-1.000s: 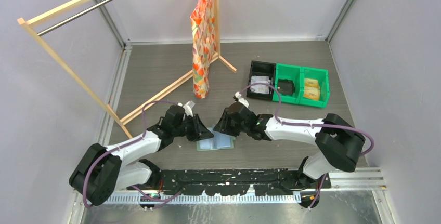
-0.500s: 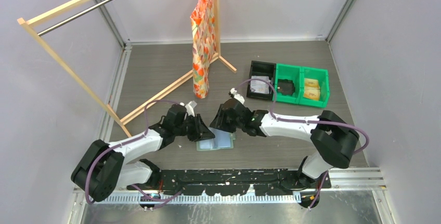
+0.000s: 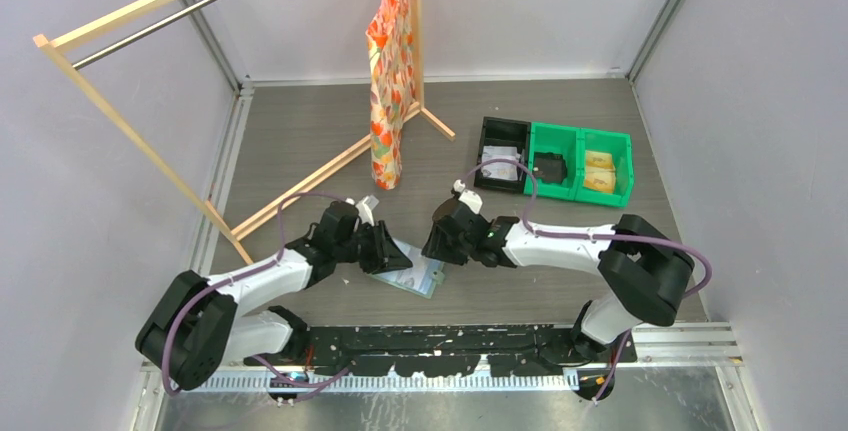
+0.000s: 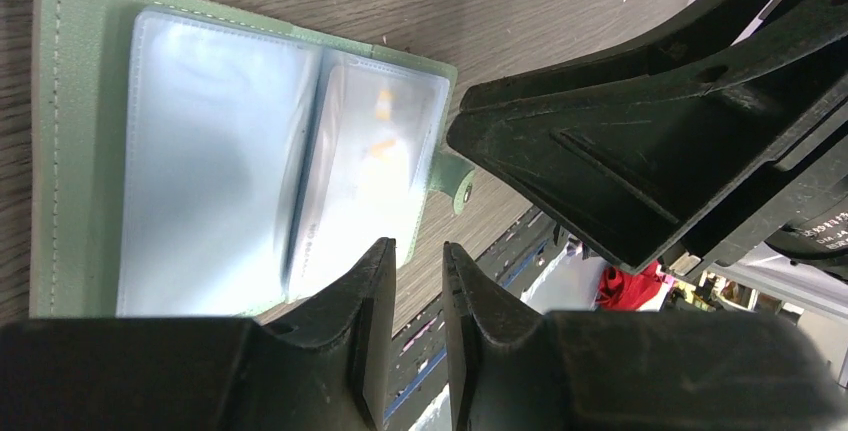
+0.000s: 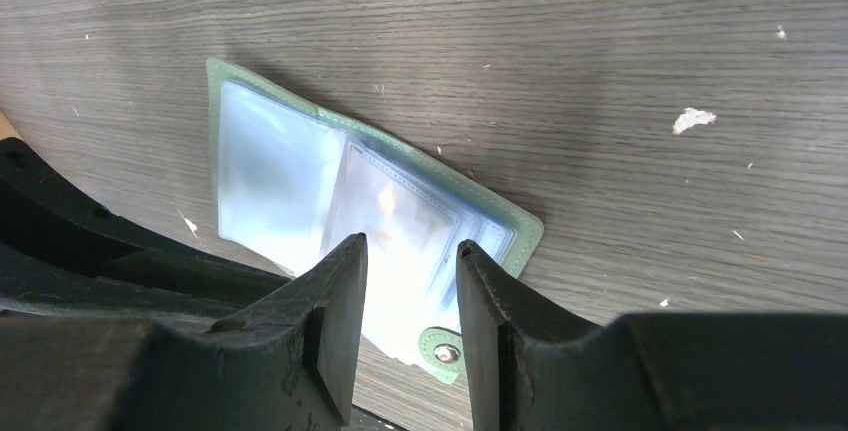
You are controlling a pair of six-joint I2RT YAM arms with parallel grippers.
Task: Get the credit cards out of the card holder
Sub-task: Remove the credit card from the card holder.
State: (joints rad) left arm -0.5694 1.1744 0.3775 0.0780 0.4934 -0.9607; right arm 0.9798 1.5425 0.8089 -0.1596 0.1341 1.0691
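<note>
The card holder (image 3: 421, 276) lies open and skewed on the table between both grippers. It is sage green with pale blue clear sleeves (image 4: 215, 151) and a snap tab (image 5: 441, 353). A card with orange marks (image 4: 380, 136) shows dimly through one sleeve (image 5: 390, 206). My left gripper (image 3: 391, 251) hovers at the holder's left edge, its jaws (image 4: 418, 256) a narrow gap apart with nothing between them. Just right of it, my right gripper (image 3: 438, 248) stands open (image 5: 408, 251) over the tab end of the holder, holding nothing. It looms as a black shape (image 4: 620, 141) in the left wrist view.
A wooden clothes rack (image 3: 330, 173) with an orange patterned garment (image 3: 388, 81) stands at the back left. A black bin (image 3: 503, 141) and two green bins (image 3: 580, 141) sit at the back right. The rail at the table's near edge (image 3: 450, 336) lies close in front of the holder.
The card holder has turned from square to skewed, its right end swung nearer. The right gripper shifted a little right and nearer. The left jaws parted slightly.
</note>
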